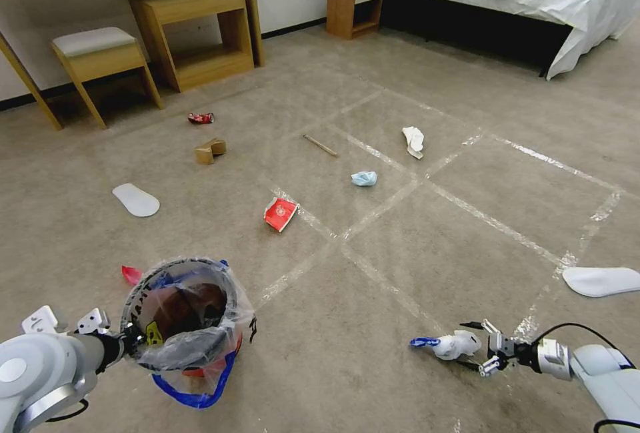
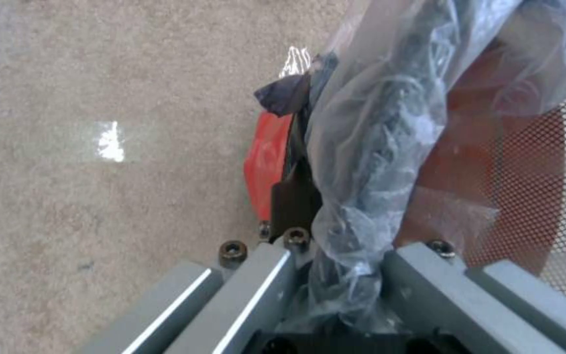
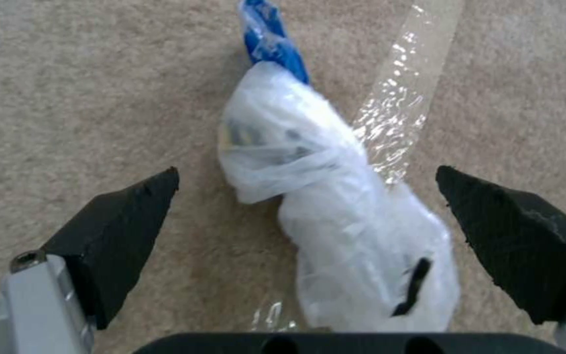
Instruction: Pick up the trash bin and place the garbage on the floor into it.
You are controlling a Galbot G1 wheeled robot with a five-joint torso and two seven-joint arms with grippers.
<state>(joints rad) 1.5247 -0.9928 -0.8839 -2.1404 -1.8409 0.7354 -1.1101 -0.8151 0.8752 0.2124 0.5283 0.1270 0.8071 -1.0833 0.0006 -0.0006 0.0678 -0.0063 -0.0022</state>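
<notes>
Right gripper (image 3: 306, 216) jaws wide open, the knotted white bag (image 3: 335, 216) lies on floor betw. them: soft, light, take its middle. Left gripper (image 2: 335, 275) jaws clamped on trash bin (image 1: 183, 316) rim w/ liner.

insole (image 1: 602, 281) cut by edge, bin (image 1: 183, 316) contents unclear

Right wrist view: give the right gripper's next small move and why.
Probably close the right gripper on the crumpled white plastic bag with a blue strip. Its black fingertips stand open on either side of the bag, which lies on the beige carpet floor. The left gripper is shut on the rim of the mesh bin's clear liner, ready to receive it.
</notes>
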